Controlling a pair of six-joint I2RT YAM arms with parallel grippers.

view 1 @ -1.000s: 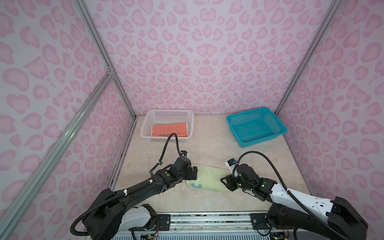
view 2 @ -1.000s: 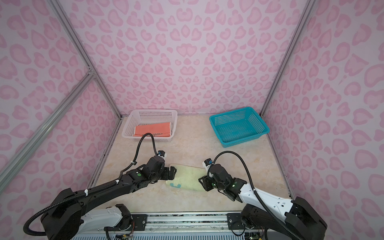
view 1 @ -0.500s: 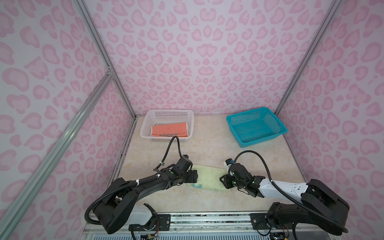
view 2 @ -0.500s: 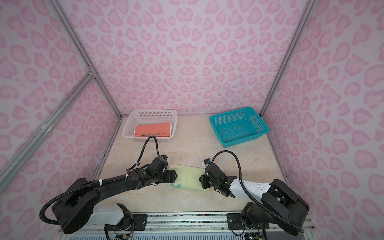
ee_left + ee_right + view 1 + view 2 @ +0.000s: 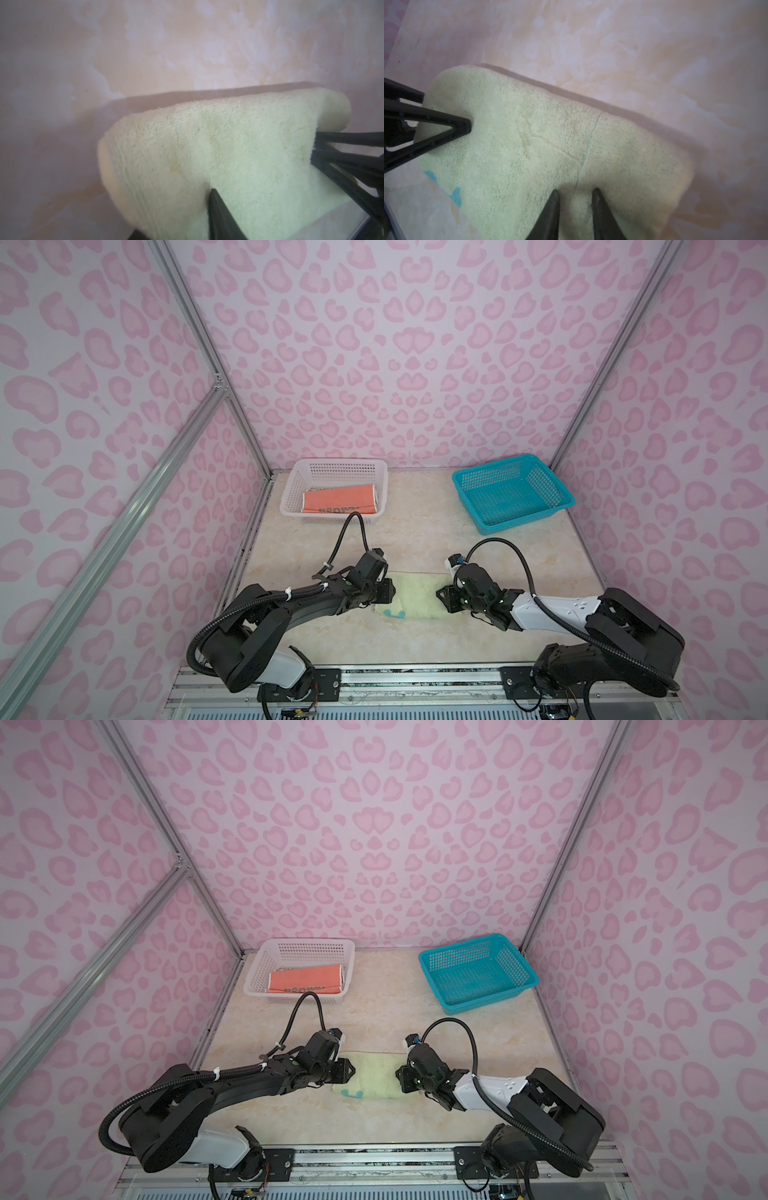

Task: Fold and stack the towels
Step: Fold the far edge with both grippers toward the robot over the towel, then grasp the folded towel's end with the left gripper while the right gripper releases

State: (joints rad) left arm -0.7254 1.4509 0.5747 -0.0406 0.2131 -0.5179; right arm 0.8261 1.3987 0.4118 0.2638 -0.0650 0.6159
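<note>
Pale-yellow towel [image 5: 415, 593], teal face peeking, flat on worktop [image 5: 415, 531], front centre. Right gripper [image 5: 439, 595] pinching right end; left gripper [image 5: 391, 593] dug into left end, grip not discernible. Probably paired hold for folding.

**Left arm** [image 5: 316, 600] and **right arm** [image 5: 552, 608]: both stretched low and forward over the desk [image 5: 415, 531], forearms nearly level, wrists turned inward so that the two sets of jaws face each other. The right set is narrowed to a slim gap, pinching the right end of the towel [image 5: 415, 596]; the left is still closing on the opposite end.
</note>
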